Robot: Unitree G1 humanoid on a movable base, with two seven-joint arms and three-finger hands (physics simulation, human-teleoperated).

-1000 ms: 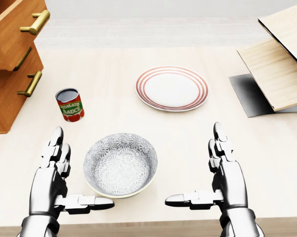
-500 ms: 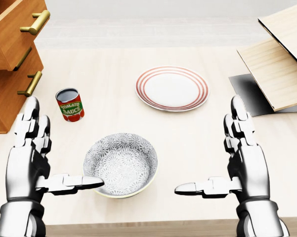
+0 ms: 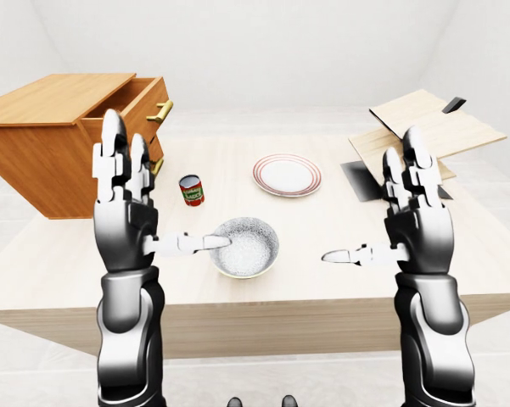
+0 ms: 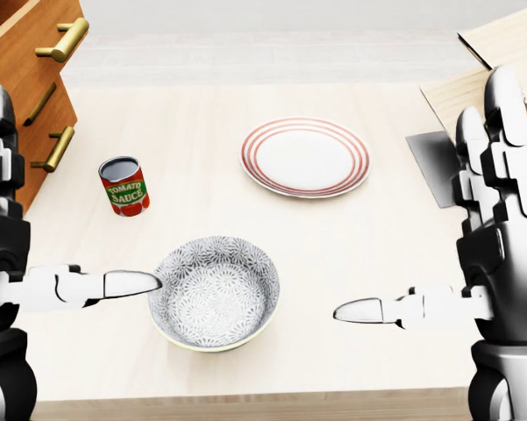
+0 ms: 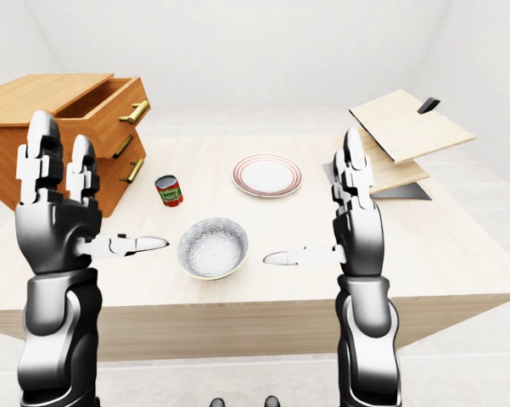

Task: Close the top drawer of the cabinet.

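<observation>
Approach step, nothing touched yet. Left hand [image 3: 125, 216] raised over the desk [image 4: 377, 263], fingers spread upright, thumb pointing inward, holding nothing. Right hand [image 3: 417, 225] likewise raised, open and empty.

Top drawer [image 5: 110, 108] pulled out of the cabinet [image 5: 34, 97] at the desk's left side in the eye views, brass handle [image 5: 136, 111] facing the desk centre. Lower drawer [image 5: 126, 157] apparently shut flush.

Can [image 4: 124, 186] near the cabinet, bowl [image 4: 214, 291] between the hands, plate [image 4: 305, 157] above it in the head view, all clear of the drawer. Boards [image 5: 403, 127] at far right.

Next move, probably: reach with the left hand up and left to the drawer's face, well apart from it now, then push flat toward the cabinet until flush. No grasp needed.
</observation>
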